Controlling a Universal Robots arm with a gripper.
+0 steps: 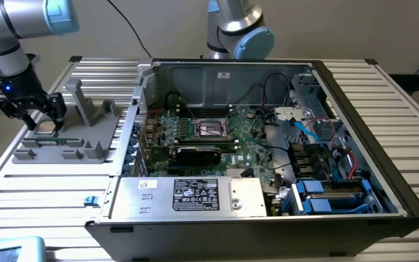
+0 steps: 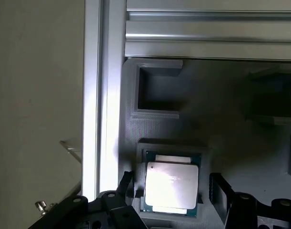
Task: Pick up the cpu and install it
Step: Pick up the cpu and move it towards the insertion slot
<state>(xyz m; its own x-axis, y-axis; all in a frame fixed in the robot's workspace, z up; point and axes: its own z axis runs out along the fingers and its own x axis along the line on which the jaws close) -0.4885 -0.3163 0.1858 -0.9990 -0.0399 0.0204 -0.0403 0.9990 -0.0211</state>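
Position: gripper [image 1: 43,121] hangs low over the grey holder [image 1: 71,148] at the exterior view's left. The holder sits on the slatted table [image 1: 384,87], just outside the open computer case [image 1: 224,82].

Jaws apart, clamped on nothing. In the wrist view the two fingers [image 2: 127,183] stand one on each side of the cpu [image 2: 171,183], close to its edges. Whether they touch it I cannot tell.

Cpu lies flat, metal top upward, seated in a square recess of the holder. A second, empty recess [image 2: 157,90] is just beside it. It is well apart from the bare socket [image 1: 211,128] on the motherboard [image 1: 250,144] inside the case.

Handling, my judgement:
- Light and stiff; it should not flex or sag in a grip.
- The metal lid looks smooth and likely slippery, so pinching lid faces would give poor purchase.
- The underside is probably delicate and the part dislikes being dropped or skewed, so a gentle squeeze seems wiser than a hard one.
- Best hold: two opposite edges of the darker rim, centred along each side so the chip stays level.
- The recess walls leave little edge standing proud, so the fingers would have to reach low beside it to catch more than the lid's lip.
- An off-centre hold could tip it, since it is so thin.
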